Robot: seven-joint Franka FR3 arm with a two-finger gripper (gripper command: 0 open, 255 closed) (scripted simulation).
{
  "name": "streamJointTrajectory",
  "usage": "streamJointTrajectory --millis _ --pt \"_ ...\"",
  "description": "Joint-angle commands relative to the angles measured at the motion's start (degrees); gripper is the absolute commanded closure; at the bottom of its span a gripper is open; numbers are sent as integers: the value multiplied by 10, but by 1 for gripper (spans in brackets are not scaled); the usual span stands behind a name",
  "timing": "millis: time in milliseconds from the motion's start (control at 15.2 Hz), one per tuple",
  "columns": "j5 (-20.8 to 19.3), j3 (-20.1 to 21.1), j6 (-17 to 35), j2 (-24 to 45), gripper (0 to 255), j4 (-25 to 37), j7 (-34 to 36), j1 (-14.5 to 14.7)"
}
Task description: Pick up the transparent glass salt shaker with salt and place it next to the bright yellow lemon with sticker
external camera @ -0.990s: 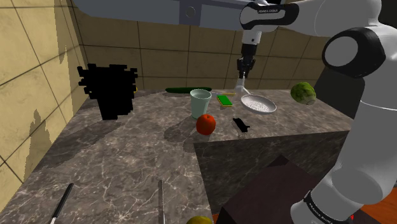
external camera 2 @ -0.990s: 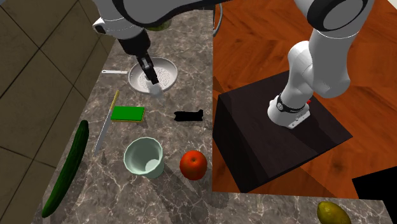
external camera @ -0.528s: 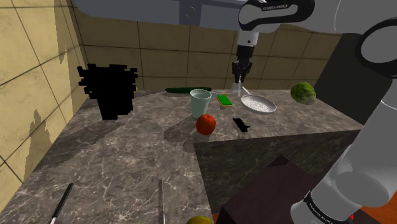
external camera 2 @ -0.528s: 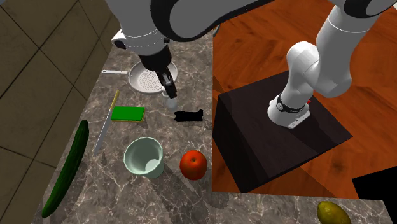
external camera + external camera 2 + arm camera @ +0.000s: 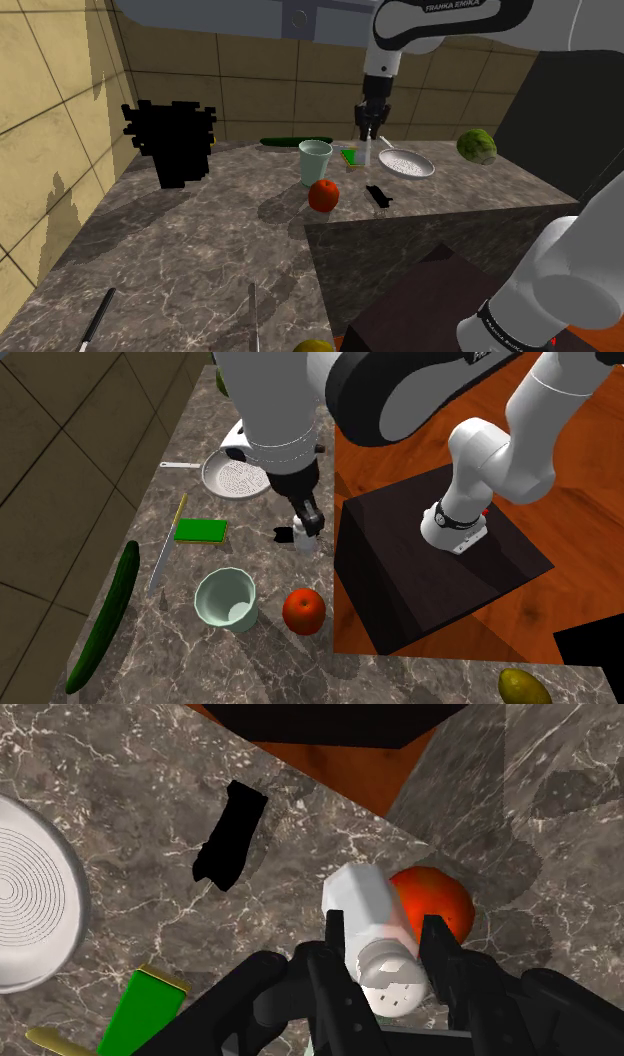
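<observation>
The salt shaker [image 5: 372,936] is a pale, whitish jar with a perforated cap. It hangs in the air above the marble counter, clasped between my gripper's [image 5: 385,956] two black fingers [image 5: 336,944]. In the shoulder view the gripper [image 5: 368,138] holds the shaker [image 5: 367,156] over the green block [image 5: 352,156]. In the second exterior view the gripper [image 5: 304,526] and shaker [image 5: 306,541] are over the small black shape [image 5: 284,534]. The yellow lemon [image 5: 313,346] lies far off at the counter's near edge, also seen as the lemon [image 5: 524,685].
A red fruit [image 5: 303,611], a pale cup [image 5: 226,598], a cucumber [image 5: 103,617], a knife [image 5: 165,547] and a round frying pan lie on the counter. A green round fruit [image 5: 477,146] and a large black shape [image 5: 170,140] stand at the back. Two utensils [image 5: 97,315] lie near the lemon.
The arm has carried the shaker away from above the frying pan, toward the shoulder view's left and the small black shape. The grip has stayed shut on it.
</observation>
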Motion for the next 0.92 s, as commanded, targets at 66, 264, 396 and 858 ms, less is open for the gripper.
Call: streamJointTrajectory --millis 66,264,396,858 --pt "5 22 8 -28 255 -33 40 18" --pt "12 46 14 -50 255 -58 79 36" --pt "18 62 18 -63 255 -71 106 47" --pt "43 121 30 -88 255 -98 198 88"
